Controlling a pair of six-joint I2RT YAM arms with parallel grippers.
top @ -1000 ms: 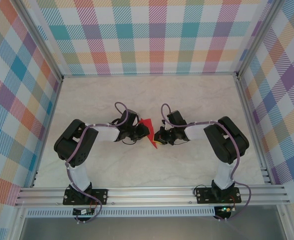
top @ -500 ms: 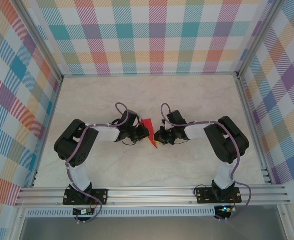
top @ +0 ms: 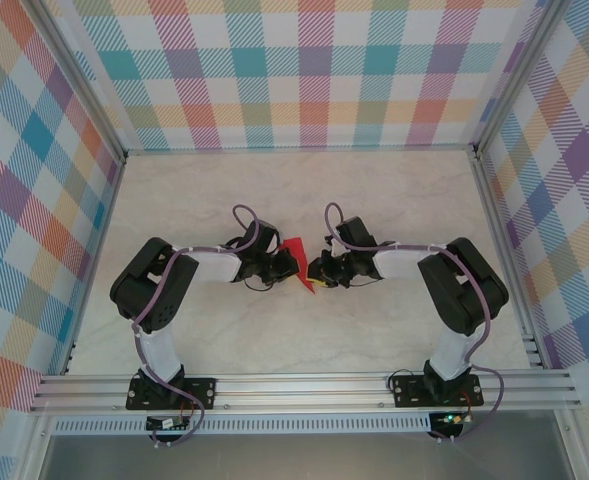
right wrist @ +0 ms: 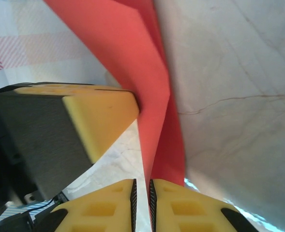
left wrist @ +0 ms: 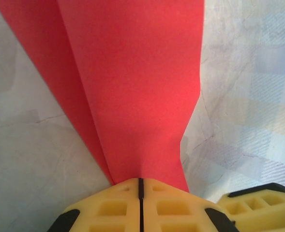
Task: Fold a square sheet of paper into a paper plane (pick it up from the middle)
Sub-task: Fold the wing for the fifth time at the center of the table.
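Left gripper [left wrist: 140, 181] clenched on red paper [left wrist: 132, 87], layers fanning ahead. Right gripper [right wrist: 141, 184]: pads a slit apart astride the crease, hold unclear. Advice: left pinch firm, right slides along crease.

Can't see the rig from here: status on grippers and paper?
Left gripper shut on red paper. Right gripper at its folded edge, jaws a crack apart, grip unclear. Nothing seen in the way.

Paper plane [left wrist: 142, 87] between left claw [left wrist: 140, 186], right claw [right wrist: 141, 186]
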